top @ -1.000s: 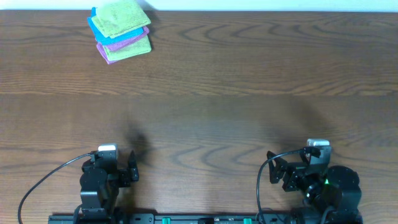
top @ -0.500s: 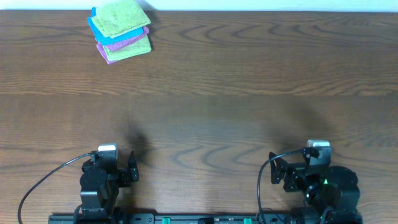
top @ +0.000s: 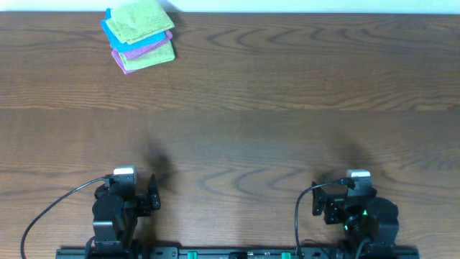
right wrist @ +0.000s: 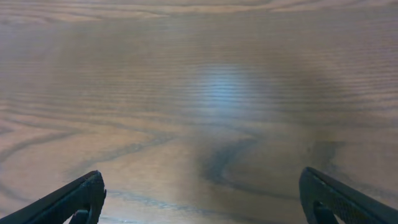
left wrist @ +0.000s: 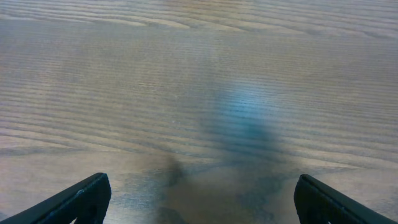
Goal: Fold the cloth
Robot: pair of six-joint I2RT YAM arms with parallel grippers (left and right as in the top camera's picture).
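Five folded cloths make up the stack at the far left corner of the surface (top: 287, 108). The cloth (top: 140, 19) you want is the lime-green one on top. It is plain and soft-looking with a fuzzy texture, folded to a rough square and turned a little askew on the pile. Under it lies a bright blue cloth (top: 110, 32), then a pink-purple cloth (top: 144, 47), then another green cloth (top: 154, 57), with another purple one at the bottom, each layer peeking out past the one above.

Both grippers are well apart from the stack, down at the near edge. Your left gripper (top: 153, 196) is released, its fingers (left wrist: 81, 199) spread wide at the lower corners of the left wrist view, with only wood grain between them. Your right gripper (top: 316, 203) is released likewise, its fingers (right wrist: 74, 199) wide apart over the wood.
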